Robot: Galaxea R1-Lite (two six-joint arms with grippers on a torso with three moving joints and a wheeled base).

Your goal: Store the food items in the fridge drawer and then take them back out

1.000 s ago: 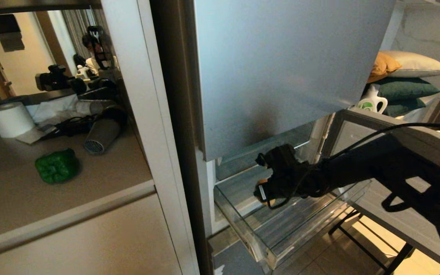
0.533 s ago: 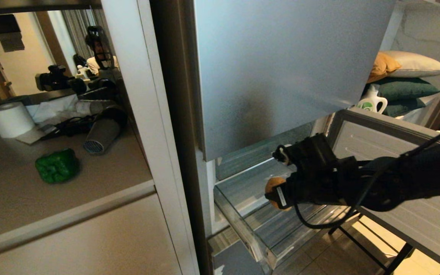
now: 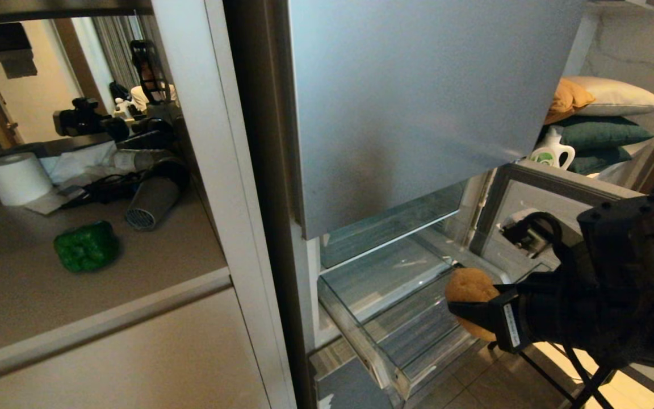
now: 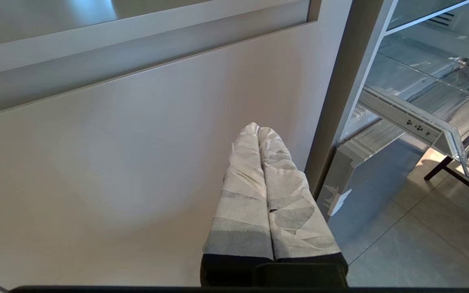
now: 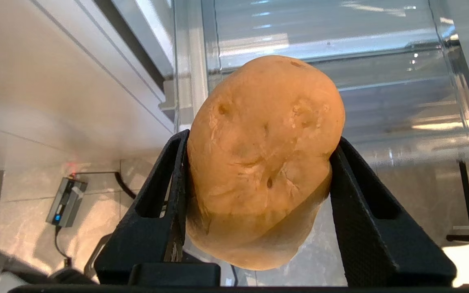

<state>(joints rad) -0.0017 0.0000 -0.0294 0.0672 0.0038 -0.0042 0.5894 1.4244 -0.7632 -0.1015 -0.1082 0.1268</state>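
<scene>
My right gripper (image 3: 465, 308) (image 5: 259, 140) is shut on a tan-brown potato (image 3: 469, 288) (image 5: 259, 162), gripped at both sides by the black fingers. It hangs just off the right side of the clear fridge drawer (image 3: 361, 345) (image 5: 454, 69), which is pulled out and shows only its ridged floor. A glossy green bell pepper (image 3: 86, 245) lies on the beige counter (image 3: 15, 295) at the left. The left gripper (image 4: 257, 129), its fingers wrapped in white, is shut on nothing and hangs low in front of the beige cabinet door (image 4: 116, 162); the drawer's corner (image 4: 450, 138) shows beside it.
The silver upper fridge door (image 3: 418, 102) hangs over the drawer, and the grey lower door (image 3: 565, 187) stands open at the right. The counter also holds a paper roll (image 3: 17, 177), a grey hair dryer (image 3: 151, 201) and cables. A person (image 3: 148, 74) is reflected in the mirror behind the counter.
The right gripper has pulled back out of the drawer, up and to the right, carrying the potato. The pepper and the left gripper have not moved.
</scene>
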